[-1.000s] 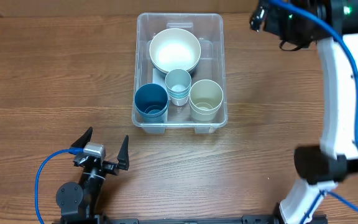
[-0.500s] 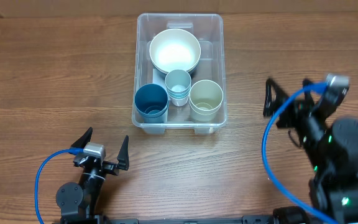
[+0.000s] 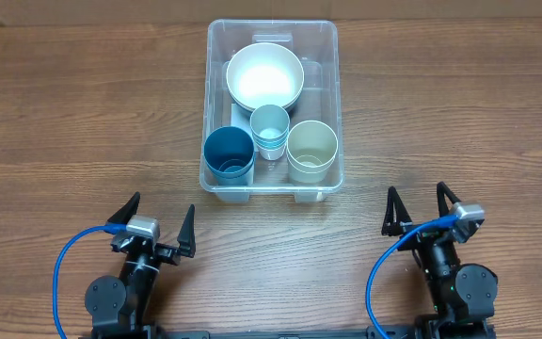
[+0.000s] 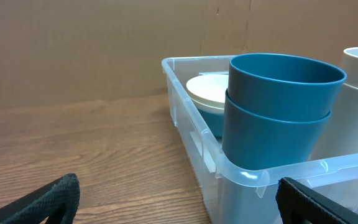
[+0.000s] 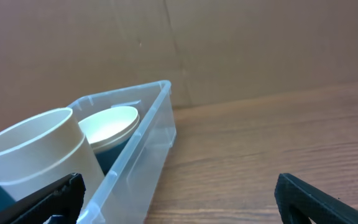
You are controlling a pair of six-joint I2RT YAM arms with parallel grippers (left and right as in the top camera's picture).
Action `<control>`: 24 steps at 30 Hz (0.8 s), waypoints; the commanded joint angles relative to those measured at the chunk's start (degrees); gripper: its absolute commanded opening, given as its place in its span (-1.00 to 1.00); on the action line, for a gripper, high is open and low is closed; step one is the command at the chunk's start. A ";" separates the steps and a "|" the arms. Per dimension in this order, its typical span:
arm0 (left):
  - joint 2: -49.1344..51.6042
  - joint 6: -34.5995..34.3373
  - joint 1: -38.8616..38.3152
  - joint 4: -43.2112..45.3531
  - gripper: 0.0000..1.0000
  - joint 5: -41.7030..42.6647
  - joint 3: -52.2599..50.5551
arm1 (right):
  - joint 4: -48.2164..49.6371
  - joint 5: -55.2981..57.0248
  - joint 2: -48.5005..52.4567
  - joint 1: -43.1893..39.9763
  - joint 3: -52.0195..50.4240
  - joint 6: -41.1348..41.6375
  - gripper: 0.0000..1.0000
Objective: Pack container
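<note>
Both my arms are folded low at the near edge of the bench (image 3: 64, 113), each pointing straight ahead. My left tool (image 3: 161, 213) is spread wide with nothing between its fingers, and my right tool (image 3: 417, 201) is spread just as wide and equally empty. A blue cable (image 3: 62, 268) loops out beside my left wrist, and another blue cable (image 3: 376, 282) does so beside my right.

Ahead of both tools, between their lines of aim and apart from either one, the container (image 3: 320, 47) sits flat on the bench. Its near left corner lies ahead and to the right of my left tool. Its near right corner lies ahead and to the left of my right tool.

Three lots of cups stand upright in the container's near half. The dark blue cups (image 3: 228, 153) fill the corner closest to my left tool, and from my left wrist I count two nested there. The cream cup (image 3: 311, 146) fills the corner closest to my right tool. A second is nested under it. Between them and slightly farther off are the small pale blue cups (image 3: 270, 125), nested, their number unclear.

Beyond the cups, in the far half, nested bowls, white on top of dark blue, sit mouth up.
</note>
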 commanded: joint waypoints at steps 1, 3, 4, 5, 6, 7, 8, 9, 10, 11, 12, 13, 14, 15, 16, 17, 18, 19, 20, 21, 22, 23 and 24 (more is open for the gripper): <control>-0.50 -0.79 0.31 -0.09 1.00 -0.28 -0.20 | -1.53 -0.37 -2.99 -0.24 -2.21 -0.31 1.00; -0.50 -0.79 0.31 -0.09 1.00 -0.28 -0.20 | -1.57 0.46 -2.97 -0.24 -2.25 -2.29 1.00; -0.50 -0.79 0.31 -0.09 1.00 -0.28 -0.20 | -1.62 0.68 -2.97 -0.24 -2.25 -4.20 1.00; -0.50 -0.79 0.31 -0.09 1.00 -0.28 -0.20 | -1.62 0.85 -2.97 -0.24 -2.25 -5.38 1.00; -0.50 -0.79 0.31 -0.09 1.00 -0.31 -0.17 | -1.64 1.05 -2.97 -0.28 -2.25 -7.50 1.00; -0.50 -0.79 0.31 -0.09 1.00 -0.28 -0.17 | -1.73 2.27 -2.97 -0.28 -2.25 -7.78 1.00; -0.50 -0.79 0.31 -0.09 1.00 -0.28 -0.20 | -1.81 3.82 -2.97 -0.28 -2.25 -7.78 1.00; -0.50 -0.79 0.31 -0.09 1.00 -0.28 -0.20 | -1.81 3.82 -2.97 -0.28 -2.25 -7.78 1.00; -0.50 -0.79 0.31 -0.09 1.00 -0.31 -0.20 | -1.79 3.72 -2.97 -0.28 -2.25 -7.74 1.00; -0.50 -0.79 0.31 -0.09 1.00 -0.31 -0.20 | -1.73 3.61 -2.97 -0.28 -2.25 -7.74 1.00; -0.50 -0.79 0.31 -0.09 1.00 -0.31 -0.20 | -1.73 3.61 -2.97 -0.28 -2.25 -7.74 1.00; -0.50 -0.79 0.31 -0.09 1.00 -0.28 -0.20 | -1.73 3.61 -2.97 -0.28 -2.25 -7.74 1.00; -0.50 -0.79 0.31 -0.09 1.00 -0.28 -0.20 | -1.70 3.61 -2.97 -0.28 -2.25 -7.74 1.00; -0.50 -0.79 0.31 -0.09 1.00 -0.28 -0.20 | -1.70 3.61 -2.97 -0.28 -2.25 -7.74 1.00; -0.50 -0.79 0.31 -0.09 1.00 -0.28 -0.20 | -1.66 3.61 -2.97 -0.28 -2.25 -7.74 1.00; -0.50 -0.79 0.31 -0.09 1.00 -0.28 -0.20 | -1.66 3.61 -2.97 -0.28 -2.25 -7.74 1.00; -0.50 -0.79 0.31 -0.09 1.00 -0.28 -0.20 | -1.66 3.61 -2.97 -0.28 -2.25 -7.74 1.00; -0.50 -0.79 0.31 -0.09 1.00 -0.28 -0.20 | -1.64 3.61 -2.97 -0.28 -2.25 -7.74 1.00; -0.50 -0.76 0.31 -0.09 1.00 -0.28 -0.20 | -1.62 3.61 -2.97 -0.28 -2.25 -7.74 1.00; -0.50 -0.79 0.31 -0.09 1.00 -0.28 -0.20 | -1.62 3.61 -2.97 -0.28 -2.25 -7.74 1.00; -0.50 -0.79 0.31 -0.09 1.00 -0.28 -0.20 | -1.62 3.61 -2.97 -0.28 -2.25 -7.74 1.00; -0.50 -0.79 0.31 -0.09 1.00 -0.31 -0.20 | -1.62 3.61 -2.97 -0.28 -2.25 -7.74 1.00; -0.50 -0.79 0.31 -0.09 1.00 -0.28 -0.20 | -1.49 3.61 -2.97 -0.28 -2.32 -7.74 1.00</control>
